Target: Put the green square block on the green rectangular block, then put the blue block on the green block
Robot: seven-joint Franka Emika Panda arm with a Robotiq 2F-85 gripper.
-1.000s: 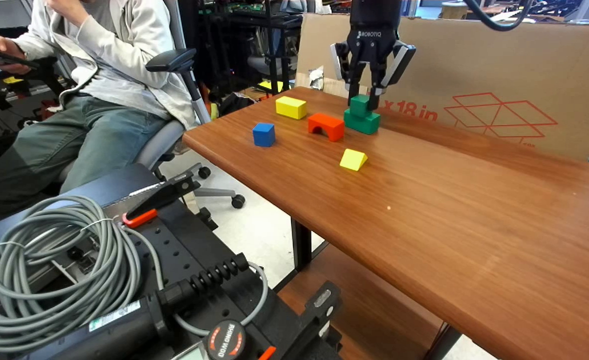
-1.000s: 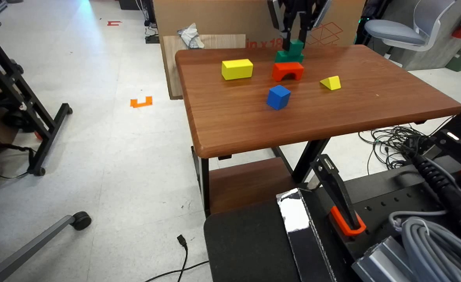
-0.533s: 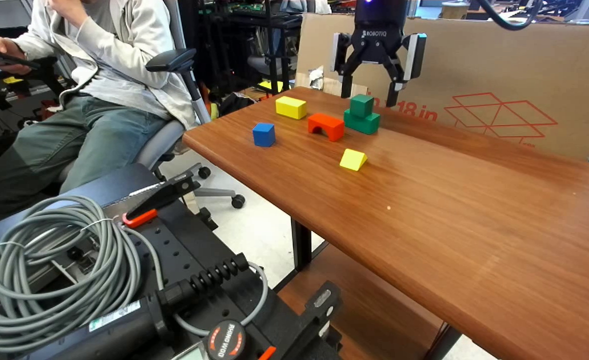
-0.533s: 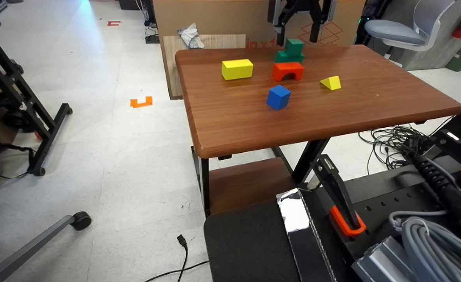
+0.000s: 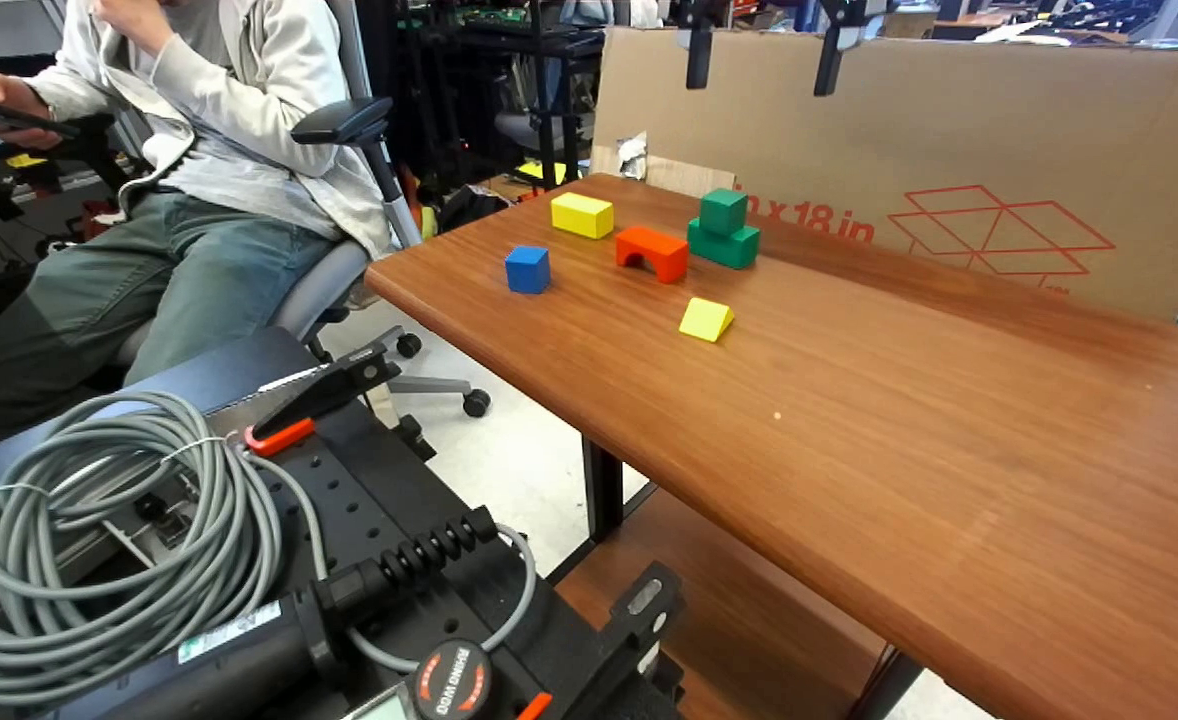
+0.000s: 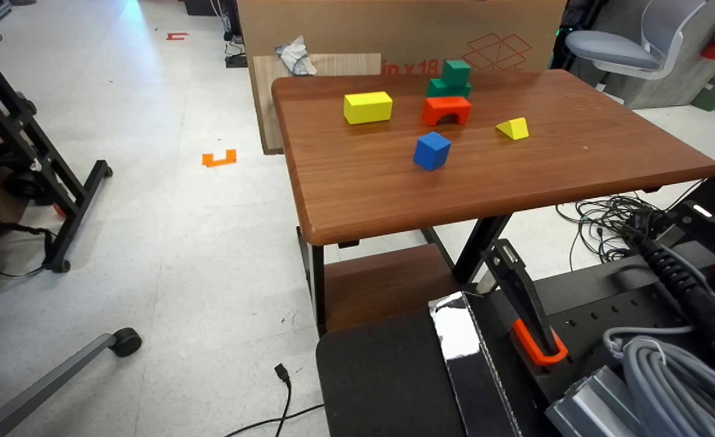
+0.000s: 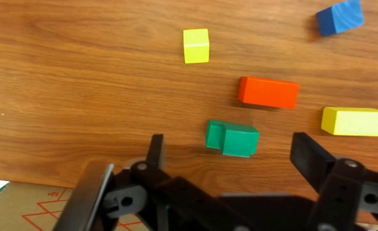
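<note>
Gray cable (image 5: 109, 540) lies coiled on a black perforated platform (image 5: 369, 480) in the foreground, in front of a brown wood-grain counter (image 5: 899, 430). Nearest on it in an exterior view is a yellow wedge (image 5: 707, 320), followed by the blue block (image 5: 528, 271), which rests directly on the counter, well apart from the green stack. A red arch (image 5: 652, 250) stands a little farther in. Just beyond the arch, apart from it, the green rectangular block (image 5: 734, 250) lies flat with the green square block (image 5: 723, 211) stacked on top; the wrist view shows the upper piece set toward one end, leaving a strip of the lower one uncovered. Above the stack and well apart from it hangs the claw (image 5: 761, 88), its fingers (image 7: 156, 149) spread wide, with the stack showing between them in the wrist view. Farther back sits a yellow oblong block (image 5: 582, 216). Cardboard (image 5: 999, 130) printed with red lines and lettering forms the backdrop.
</note>
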